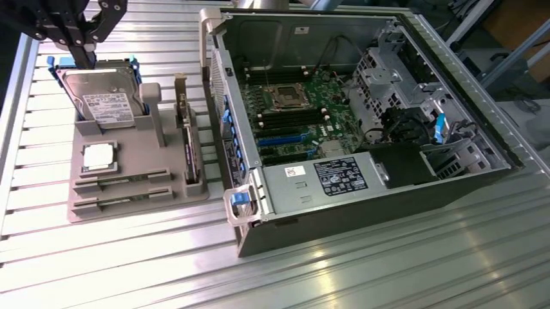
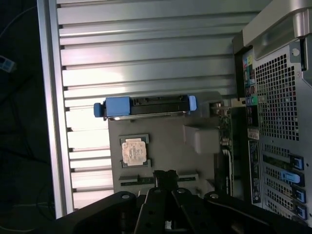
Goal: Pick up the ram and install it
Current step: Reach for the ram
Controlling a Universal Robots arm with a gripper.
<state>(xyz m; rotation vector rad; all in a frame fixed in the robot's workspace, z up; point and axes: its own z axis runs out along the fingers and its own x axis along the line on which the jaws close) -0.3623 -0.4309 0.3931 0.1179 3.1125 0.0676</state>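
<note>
Gripper (image 1: pixel 84 59) hung at 10 o'clock in the exterior view, fingertips pinched together with nothing between them, close to the top edge of the hard drive (image 1: pixel 105 103) standing in the grey tray (image 1: pixel 167 190). The ram (image 1: pixel 120 179) lay untouched in its tray slot at about 8 o'clock, just on the 6 o'clock side of the CPU (image 1: pixel 99 156) and well apart from the gripper. The open PC case (image 1: pixel 344 222) sat at the tray's 3 o'clock.
</note>
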